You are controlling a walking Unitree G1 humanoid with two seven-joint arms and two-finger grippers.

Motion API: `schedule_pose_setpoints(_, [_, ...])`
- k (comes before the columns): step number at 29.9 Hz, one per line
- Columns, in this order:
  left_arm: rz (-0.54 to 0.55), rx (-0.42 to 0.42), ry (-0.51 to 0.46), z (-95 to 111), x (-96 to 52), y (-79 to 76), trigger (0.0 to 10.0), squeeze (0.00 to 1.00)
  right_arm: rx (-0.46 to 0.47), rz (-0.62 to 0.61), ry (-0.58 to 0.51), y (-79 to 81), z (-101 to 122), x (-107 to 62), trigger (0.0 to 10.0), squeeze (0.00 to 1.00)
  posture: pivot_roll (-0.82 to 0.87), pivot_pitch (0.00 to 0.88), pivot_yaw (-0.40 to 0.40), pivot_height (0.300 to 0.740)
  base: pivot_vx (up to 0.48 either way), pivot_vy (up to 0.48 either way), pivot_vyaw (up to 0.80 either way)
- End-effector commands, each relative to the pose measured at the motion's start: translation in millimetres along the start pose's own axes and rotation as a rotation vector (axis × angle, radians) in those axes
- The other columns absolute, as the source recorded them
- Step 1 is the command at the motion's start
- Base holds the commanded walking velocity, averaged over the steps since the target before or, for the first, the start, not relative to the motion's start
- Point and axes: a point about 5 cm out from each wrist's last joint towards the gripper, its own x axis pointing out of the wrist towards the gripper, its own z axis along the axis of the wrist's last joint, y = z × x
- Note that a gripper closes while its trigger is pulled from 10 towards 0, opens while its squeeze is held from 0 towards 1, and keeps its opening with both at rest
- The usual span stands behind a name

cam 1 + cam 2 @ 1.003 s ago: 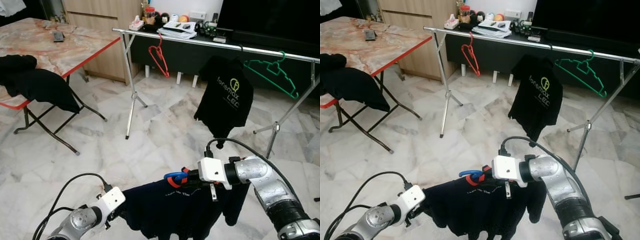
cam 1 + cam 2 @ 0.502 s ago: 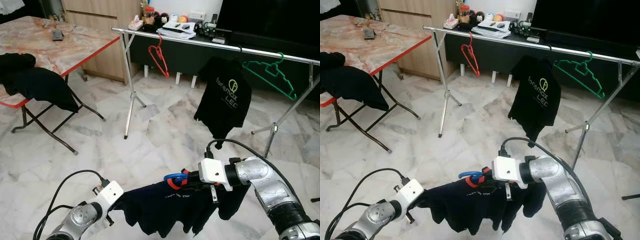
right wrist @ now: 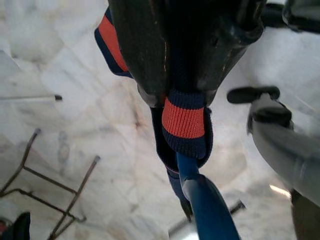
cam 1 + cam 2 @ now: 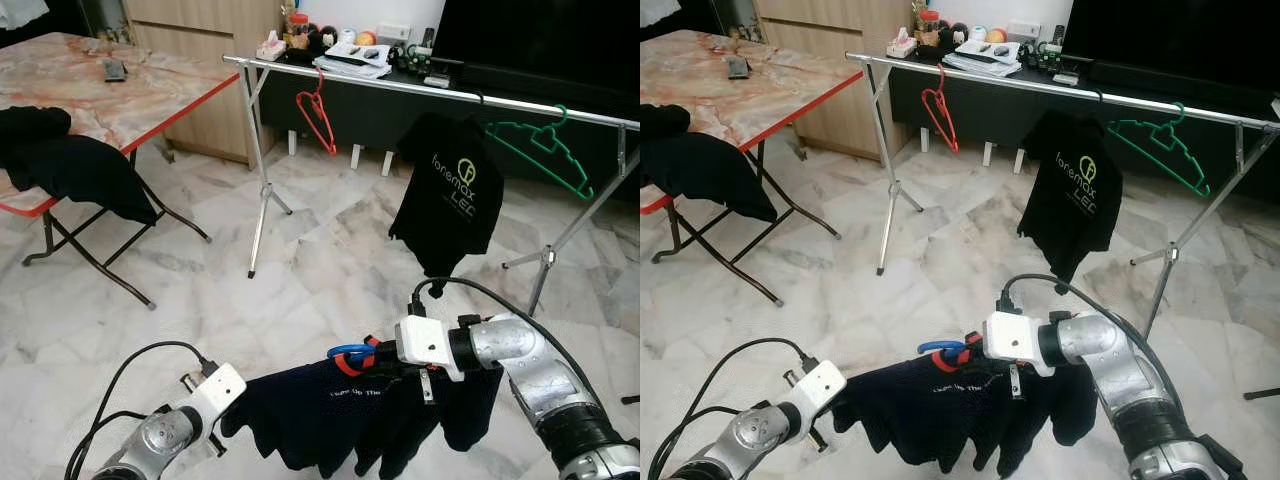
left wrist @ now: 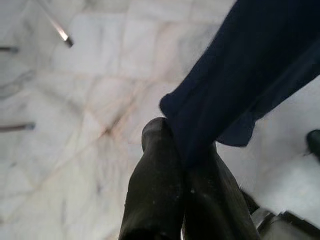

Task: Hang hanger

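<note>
Above marble floor, hanger crosswise, hook leftward

Head stereo down at rail; wrist cameras close on shirt.

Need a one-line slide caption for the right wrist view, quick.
Right gripper clamps the navy shirt's orange-striped collar, blue hanger hook protruding over marble floor.

Home, marble floor, clothes rail
</note>
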Motion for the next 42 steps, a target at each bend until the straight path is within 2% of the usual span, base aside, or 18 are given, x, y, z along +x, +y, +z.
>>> schedule_pose_setpoints(1, [0.048, 0.017, 0.064, -10, -3.3, 7.5, 0.0, 0.0, -0.025, -0.038, 0.042, -5.4, -2, -6.5, 10.0, 0.0, -0.04, 0.092, -0.034, 0.74, 0.0, 0.0, 0.0])
schedule_pose_setpoints(5, [0.182, -0.031, 0.136, -20, -8.4, 21.4, 0.0, 0.0, -0.002, -0.125, 0.15, -9.6, -15, -11.6, 10.0, 0.0, -0.04, 0.092, -0.034, 0.74, 0.0, 0.0, 0.0])
schedule_pose_setpoints(12, [0.316, -0.111, 0.224, -32, -15.6, 35.1, 0.0, 0.0, 0.028, -0.232, 0.243, -15.8, -27, -17.5, 10.0, 0.0, -0.04, 0.09, -0.035, 0.74, 0.0, 0.0, 0.0])
schedule_pose_setpoints(17, [0.319, -0.13, 0.286, -40, -17.2, 30.7, 0.0, 0.0, 0.062, -0.383, 0.342, -24.6, -37, -18.7, 10.0, 0.0, -0.04, 0.085, -0.033, 0.74, 0.0, 0.0, 0.0])
schedule_pose_setpoints(18, [0.305, -0.136, 0.305, -43, -17.2, 27.1, 0.0, 0.0, 0.078, -0.45, 0.388, -28.5, -42, -20.5, 10.0, 0.0, -0.04, 0.085, -0.032, 0.74, 0.0, 0.0, 0.0])
schedule_pose_setpoints(21, [0.295, -0.14, 0.314, -44, -17.2, 25.2, 0.0, 0.0, 0.081, -0.478, 0.406, -30.0, -43, -21.3, 10.0, 0.0, -0.04, 0.085, -0.032, 0.74, 0.0, 0.0, 0.0])
schedule_pose_setpoints(22, [0.264, -0.146, 0.336, -46, -16.8, 19.9, 0.0, 0.0, 0.123, -0.544, 0.387, -34.0, -42, -21.7, 10.0, 0.0, -0.04, 0.084, -0.032, 0.74, 0.0, 0.0, 0.0])
schedule_pose_setpoints(23, [0.264, -0.146, 0.336, -46, -16.8, 19.9, 0.0, 0.0, 0.123, -0.544, 0.387, -34.0, -42, -21.7, 10.0, 0.0, -0.04, 0.084, -0.032, 0.74, 0.0, 0.0, 0.0])
schedule_pose_setpoints(24, [0.221, -0.154, 0.355, -48, -15.9, 13.4, 0.0, 0.0, 0.165, -0.614, 0.343, -38.7, -39, -21.2, 10.0, 0.0, -0.03, 0.082, -0.031, 0.74, 0.0, 0.0, 0.0])
schedule_pose_setpoints(26, [0.191, -0.157, 0.359, -48, -15.0, 9.9, 0.0, 0.0, 0.172, -0.645, 0.32, -41.3, -36, -21.3, 10.0, 0.0, -0.04, 0.082, -0.031, 0.74, 0.0, 0.0, 0.0])
schedule_pose_setpoints(27, [0.12, -0.158, 0.36, -47, -12.8, 1.8, 0.0, 0.0, 0.176, -0.708, 0.296, -46.3, -33, -22.3, 10.0, 0.0, -0.04, 0.081, -0.03, 0.74, 0.0, 0.0, 0.0])
schedule_pose_setpoints(30, [0.03, -0.157, 0.334, -42, -8.6, -7.5, 0.0, 0.0, 0.217, -0.789, 0.257, -52.0, -29, -22.1, 10.0, 0.0, -0.04, 0.083, -0.031, 0.74, 0.0, 0.0, 0.0])
schedule_pose_setpoints(31, [0.0, -0.154, 0.323, -39, -7.1, -10.3, 0.0, 0.0, 0.252, -0.814, 0.229, -53.8, -28, -21.4, 10.0, 0.0, -0.04, 0.083, -0.032, 0.74, 0.0, 0.0, 0.0])
schedule_pose_setpoints(32, [-0.076, -0.133, 0.306, -35, -4.8, -17.4, 0.0, 0.0, 0.32, -0.871, 0.157, -58.3, -23, -20.6, 10.0, 0.0, -0.04, 0.083, -0.032, 0.74, 0.0, 0.0, 0.0])
schedule_pose_setpoints(33, [-0.076, -0.133, 0.306, -35, -4.8, -17.4, 0.0, 0.0, 0.32, -0.871, 0.157, -58.3, -23, -20.6, 10.0, 0.0, -0.04, 0.083, -0.032, 0.74, 0.0, 0.0, 0.0])
schedule_pose_setpoints(35, [-0.131, -0.119, 0.289, -30, -2.6, -21.0, 0.0, 0.0, 0.384, -0.925, 0.069, -62.7, -15, -18.6, 10.0, 0.0, -0.04, 0.086, -0.032, 0.74, 0.0, 0.0, 0.0])
schedule_pose_setpoints(38, [-0.144, -0.118, 0.278, -27, -1.7, -20.5, 0.0, 0.0, 0.432, -0.95, 0.012, -64.2, -12, -16.1, 10.0, 0.0, -0.04, 0.088, -0.033, 0.74, 0.0, 0.0, 0.0])
schedule_pose_setpoints(42, [-0.149, -0.156, 0.238, -19, 1.0, -17.1, 0.0, 0.0, 0.562, -1.009, -0.109, -66.0, -6, -9.4, 10.0, 0.0, -0.04, 0.09, -0.033, 0.74, 0.0, 0.0, 0.0])
